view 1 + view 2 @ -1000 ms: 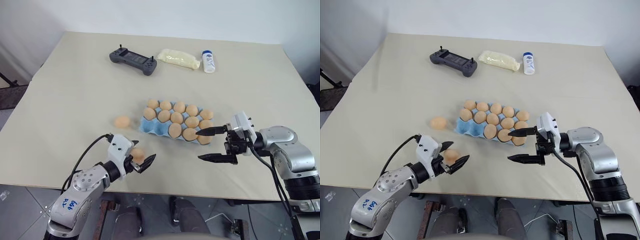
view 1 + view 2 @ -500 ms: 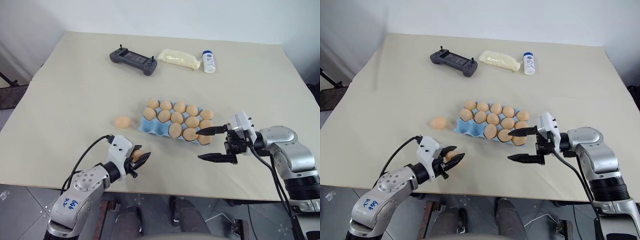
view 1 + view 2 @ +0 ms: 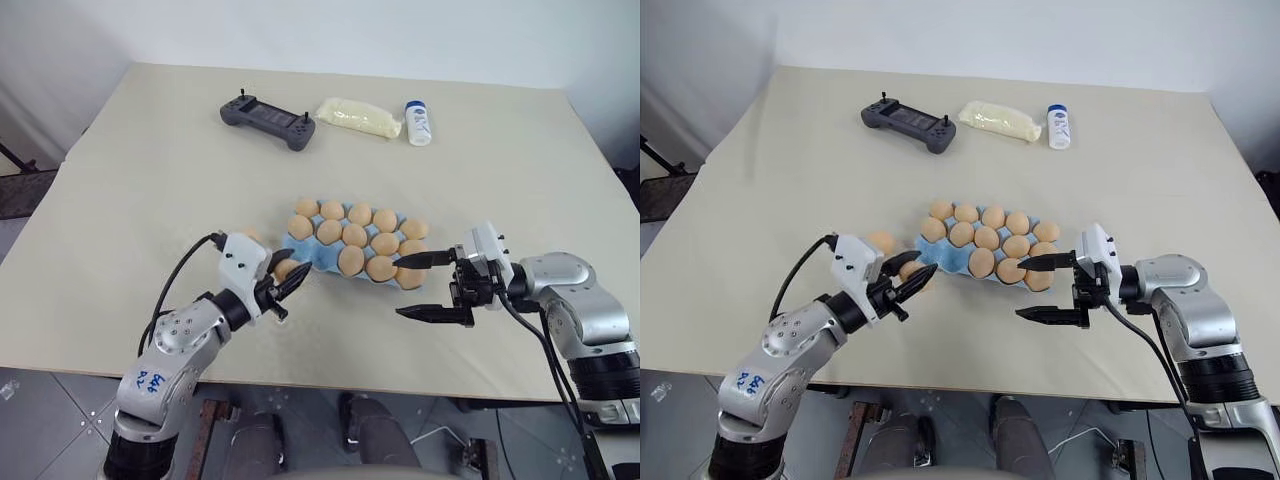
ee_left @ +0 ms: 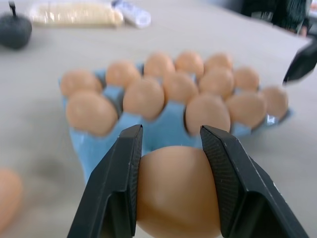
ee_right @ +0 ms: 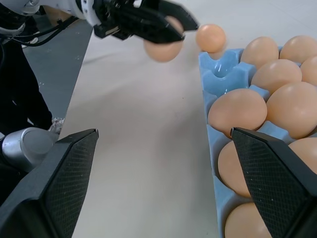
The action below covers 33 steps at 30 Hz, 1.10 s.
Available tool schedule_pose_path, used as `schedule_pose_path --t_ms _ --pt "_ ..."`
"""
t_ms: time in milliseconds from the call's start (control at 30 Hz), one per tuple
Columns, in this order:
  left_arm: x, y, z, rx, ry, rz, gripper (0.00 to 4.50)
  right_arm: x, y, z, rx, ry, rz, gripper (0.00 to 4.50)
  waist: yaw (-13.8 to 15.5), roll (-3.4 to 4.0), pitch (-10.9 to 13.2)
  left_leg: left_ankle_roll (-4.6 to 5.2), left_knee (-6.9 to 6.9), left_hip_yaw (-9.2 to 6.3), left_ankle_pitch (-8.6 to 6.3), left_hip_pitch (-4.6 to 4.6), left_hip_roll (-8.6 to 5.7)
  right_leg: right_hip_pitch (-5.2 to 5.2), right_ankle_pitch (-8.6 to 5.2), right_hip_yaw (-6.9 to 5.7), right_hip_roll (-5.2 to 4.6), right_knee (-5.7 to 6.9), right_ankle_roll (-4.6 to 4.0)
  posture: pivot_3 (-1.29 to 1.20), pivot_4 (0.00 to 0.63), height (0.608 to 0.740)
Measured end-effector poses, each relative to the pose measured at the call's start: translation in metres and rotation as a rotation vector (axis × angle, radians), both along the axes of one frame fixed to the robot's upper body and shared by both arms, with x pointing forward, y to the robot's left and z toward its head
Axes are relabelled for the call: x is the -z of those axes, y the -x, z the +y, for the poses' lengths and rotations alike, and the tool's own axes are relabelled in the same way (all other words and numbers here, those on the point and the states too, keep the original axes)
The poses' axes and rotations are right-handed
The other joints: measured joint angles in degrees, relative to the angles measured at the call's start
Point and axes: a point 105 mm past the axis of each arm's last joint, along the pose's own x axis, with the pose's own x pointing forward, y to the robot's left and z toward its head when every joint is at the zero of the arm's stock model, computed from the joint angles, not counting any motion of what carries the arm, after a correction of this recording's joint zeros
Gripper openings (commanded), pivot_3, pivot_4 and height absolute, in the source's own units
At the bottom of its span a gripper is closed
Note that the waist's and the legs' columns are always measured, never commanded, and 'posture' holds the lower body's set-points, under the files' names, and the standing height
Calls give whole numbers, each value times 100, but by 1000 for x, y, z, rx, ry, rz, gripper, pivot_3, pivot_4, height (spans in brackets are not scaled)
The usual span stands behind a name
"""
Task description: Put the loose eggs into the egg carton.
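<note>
1. My left gripper [image 3: 288, 283] is clamped on a smooth tan-orange oval egg [image 4: 177, 192], one black finger [image 4: 115, 184] on each flank. It hangs clear of the beige table [image 3: 150, 180], just short of the carton's near-left corner.

2. The light blue molded egg carton [image 3: 300, 252] lies directly ahead of that pincer. Most of its cups are filled. The free ones look to be at the corner nearest my fingertips, where bare blue shows.

3. A second loose egg [image 3: 878, 241] sits on the table just beyond and to the outer side of the left pincer, beside the carton's left end.

4. My right gripper [image 3: 430, 286] stands spread wide and holds nothing, poised at the carton's other end, its upper finger close to the nearest eggs.

5. To do this step well, I would carry the egg over the empty corner cup. I would keep it high enough to clear the blue rim and the neighbouring eggs, then lower it until it seats before letting go. A smooth oval can slip or roll, so I would release low and slowly. I would keep the right pincer still so it does not nudge the tray.

6. Writing: blue handwritten marks show on the left forearm [image 3: 152, 380], but I cannot read them. The small white bottle [image 3: 417, 122] well beyond the carton carries a blue label, also unreadable.
</note>
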Motion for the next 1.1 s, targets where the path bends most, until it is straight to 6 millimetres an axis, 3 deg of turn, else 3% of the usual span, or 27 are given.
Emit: schedule_pose_path --t_ms 233,500,533,767,933,1100 --pt "3 -25 -29 53 37 -34 1600 0 -1 -1 19 -5 -6 4500 3 0 0 8 10 1 2 -2 -7 3 2 2 -2 1 3 0 150 740" --pt "8 -42 -38 78 16 -61 1600 -3 -2 -2 36 -10 -17 4500 6 1 0 8 11 -4 1 -3 -5 2 18 -2 1 6 32 0 150 740" --pt "7 -43 -41 91 8 -69 2248 -3 -1 -1 35 -9 -18 4500 6 1 0 9 11 -4 2 -5 -6 2 18 -1 0 5 31 0 150 740" --pt "8 -41 -47 138 -3 -61 4468 -4 -1 -1 33 -6 -22 4500 4 2 1 10 11 -4 -1 -6 -4 2 42 -3 1 4 74 0 150 740" --pt "-4 -33 -44 130 16 -81 4491 -4 0 -1 33 -5 -21 4500 -4 2 1 10 11 -4 -1 -5 -3 2 42 -1 0 4 74 0 150 740" --pt "-2 -17 -22 91 51 -33 4491 -4 0 -1 31 -5 -22 4500 -5 3 2 8 11 -5 -2 -4 1 2 41 -2 0 4 74 0 150 740"
